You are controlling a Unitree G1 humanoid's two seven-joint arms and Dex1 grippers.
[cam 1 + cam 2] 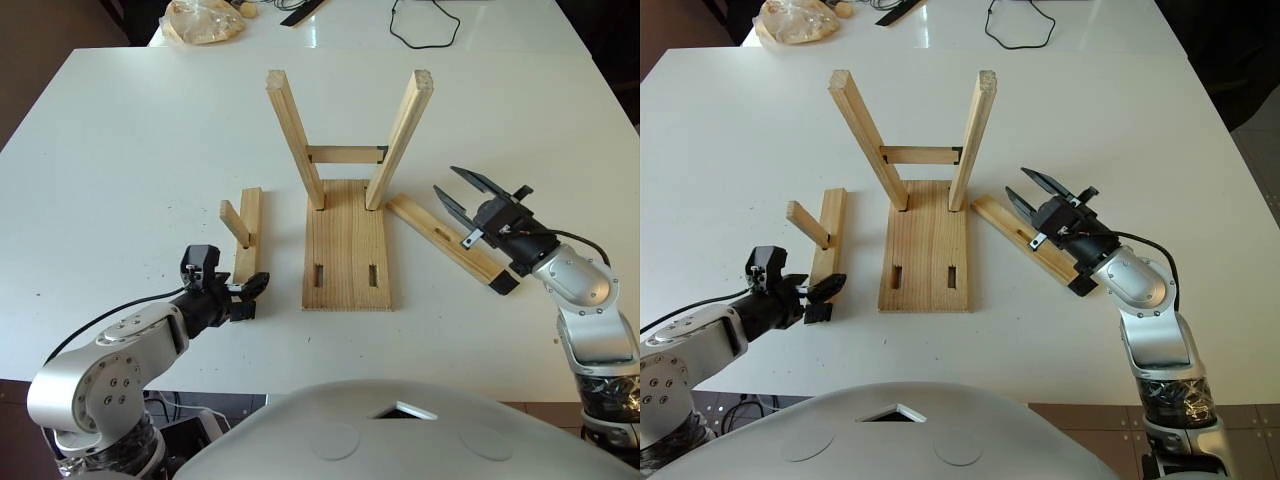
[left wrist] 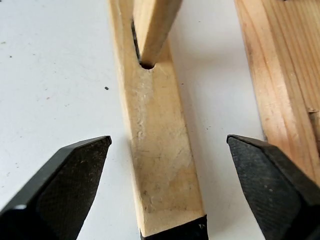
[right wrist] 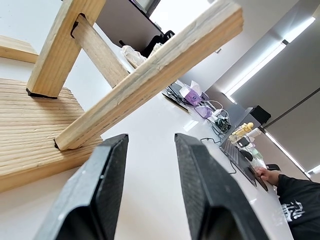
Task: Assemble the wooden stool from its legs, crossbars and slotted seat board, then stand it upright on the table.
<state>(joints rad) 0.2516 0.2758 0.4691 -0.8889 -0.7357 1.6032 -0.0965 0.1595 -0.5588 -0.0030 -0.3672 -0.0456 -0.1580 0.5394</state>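
Observation:
The slotted seat board (image 1: 346, 245) lies flat mid-table. Two legs (image 1: 296, 135) (image 1: 400, 130) stand tilted in its far slots, joined by a crossbar (image 1: 345, 154). Its two near slots (image 1: 318, 275) are empty. Left of the board lies a loose leg (image 1: 248, 235) with a short crossbar (image 1: 235, 222) sticking up from it. My left gripper (image 1: 254, 296) is open at that leg's near end, its fingertips on either side of the wood (image 2: 160, 150). Another loose leg (image 1: 450, 242) lies right of the board. My right gripper (image 1: 447, 181) hovers open above it, pointing at the standing legs (image 3: 145, 70).
A plastic bag (image 1: 203, 20) and a black cable (image 1: 425, 25) lie on the second table behind. Bare white tabletop (image 1: 120, 150) spreads to the left and far right. The table's front edge (image 1: 400, 385) runs close to both arms.

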